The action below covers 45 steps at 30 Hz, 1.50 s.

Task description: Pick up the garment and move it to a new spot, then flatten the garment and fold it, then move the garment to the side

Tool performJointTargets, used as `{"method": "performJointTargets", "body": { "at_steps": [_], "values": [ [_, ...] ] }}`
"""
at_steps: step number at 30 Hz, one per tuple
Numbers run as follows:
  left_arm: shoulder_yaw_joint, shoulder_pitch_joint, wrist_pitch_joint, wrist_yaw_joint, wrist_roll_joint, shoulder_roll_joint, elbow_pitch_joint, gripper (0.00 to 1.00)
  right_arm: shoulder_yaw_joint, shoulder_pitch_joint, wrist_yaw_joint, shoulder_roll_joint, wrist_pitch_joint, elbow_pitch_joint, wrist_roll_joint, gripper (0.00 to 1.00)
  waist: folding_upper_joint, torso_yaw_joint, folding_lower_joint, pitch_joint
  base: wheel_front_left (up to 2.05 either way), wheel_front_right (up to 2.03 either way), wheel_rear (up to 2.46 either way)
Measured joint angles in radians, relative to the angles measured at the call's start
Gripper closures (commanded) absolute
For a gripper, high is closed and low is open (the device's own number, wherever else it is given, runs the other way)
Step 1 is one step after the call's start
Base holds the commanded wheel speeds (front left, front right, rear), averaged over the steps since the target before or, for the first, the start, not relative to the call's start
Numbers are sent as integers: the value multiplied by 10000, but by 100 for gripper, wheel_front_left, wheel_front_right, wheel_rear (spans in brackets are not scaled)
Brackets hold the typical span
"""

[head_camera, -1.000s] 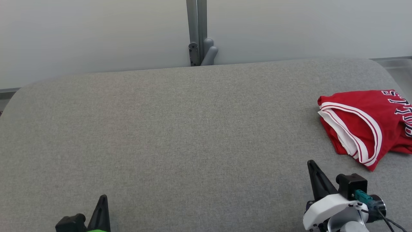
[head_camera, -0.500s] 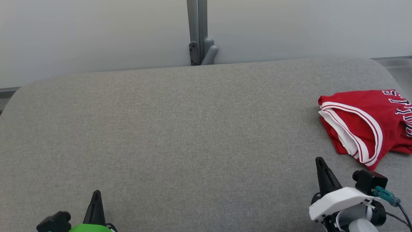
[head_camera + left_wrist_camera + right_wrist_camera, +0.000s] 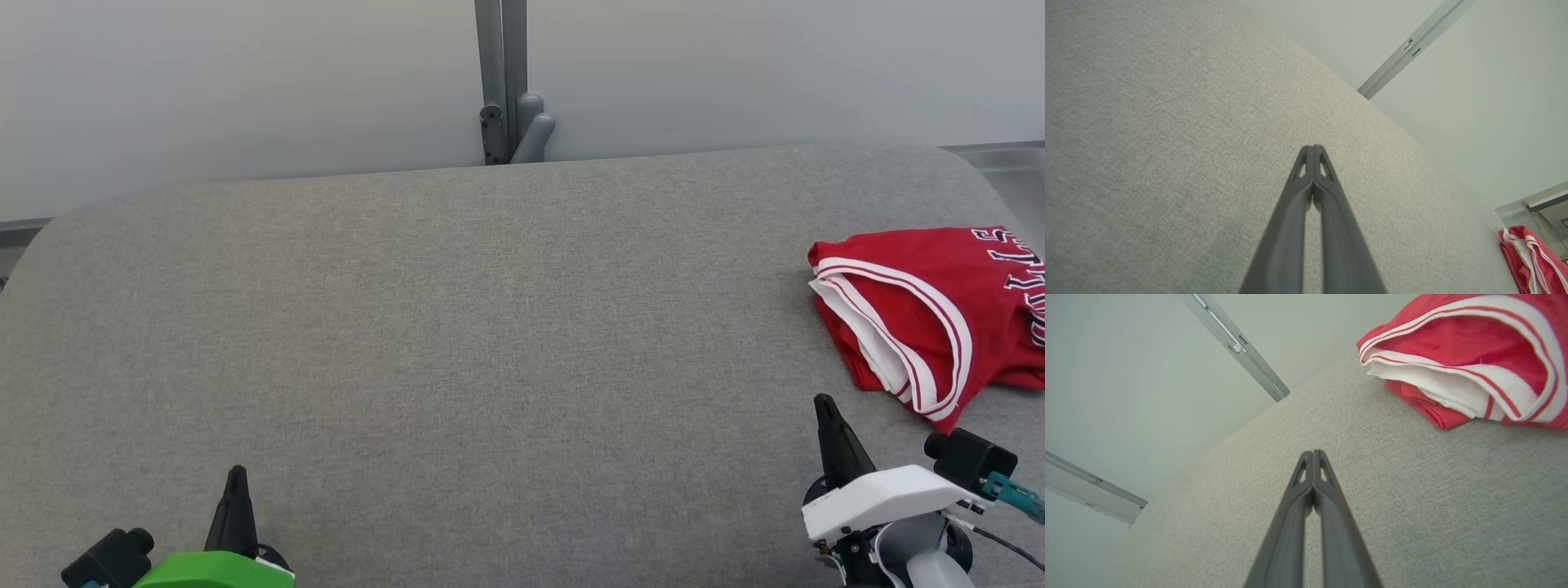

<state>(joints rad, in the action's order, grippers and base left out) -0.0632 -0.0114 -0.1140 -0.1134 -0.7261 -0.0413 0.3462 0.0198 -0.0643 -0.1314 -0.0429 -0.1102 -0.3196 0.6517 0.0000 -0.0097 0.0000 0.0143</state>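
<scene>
Folded red jersey [image 3: 922, 318] lies at the right edge of the grey padded table [image 3: 490, 327]; the left gripper [image 3: 237, 475] and right gripper [image 3: 823, 404], both pinched together and empty, have drifted outward, suggesting the task is complete.

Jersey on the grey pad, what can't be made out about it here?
- Head view: the jersey runs off the right edge, so its lettering is cut short.
- Right wrist view: its lower layers lie under the top fold; the right edge cuts the rest.
- Left wrist view: a small strip at the bottom right corner, too small for detail.
</scene>
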Motion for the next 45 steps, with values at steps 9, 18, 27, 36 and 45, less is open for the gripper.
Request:
{"method": "performJointTargets", "body": {
  "at_steps": [9,18,27,36,45],
  "values": [
    [-48,92,268,-8,-1101,-2,-174,100,109,-12,0,-4,274,121,1183,100,0,9,0,-14,0,0,0],
    [-109,223,566,-21,-2242,-8,-341,100,234,-18,0,-8,573,247,2410,100,0,18,0,-30,0,0,0],
    [-180,315,865,-52,-3400,-12,-504,100,345,-27,2,-12,848,366,3659,100,0,28,0,-48,0,0,0],
    [-238,395,1099,-67,-4289,-15,-639,100,443,-35,10,-15,1104,481,4677,100,0,38,0,-65,0,0,0],
    [-282,462,1323,-86,-5221,-19,-780,100,541,-46,10,-21,1325,573,5641,100,0,48,0,-81,0,0,0]
  ]
}}
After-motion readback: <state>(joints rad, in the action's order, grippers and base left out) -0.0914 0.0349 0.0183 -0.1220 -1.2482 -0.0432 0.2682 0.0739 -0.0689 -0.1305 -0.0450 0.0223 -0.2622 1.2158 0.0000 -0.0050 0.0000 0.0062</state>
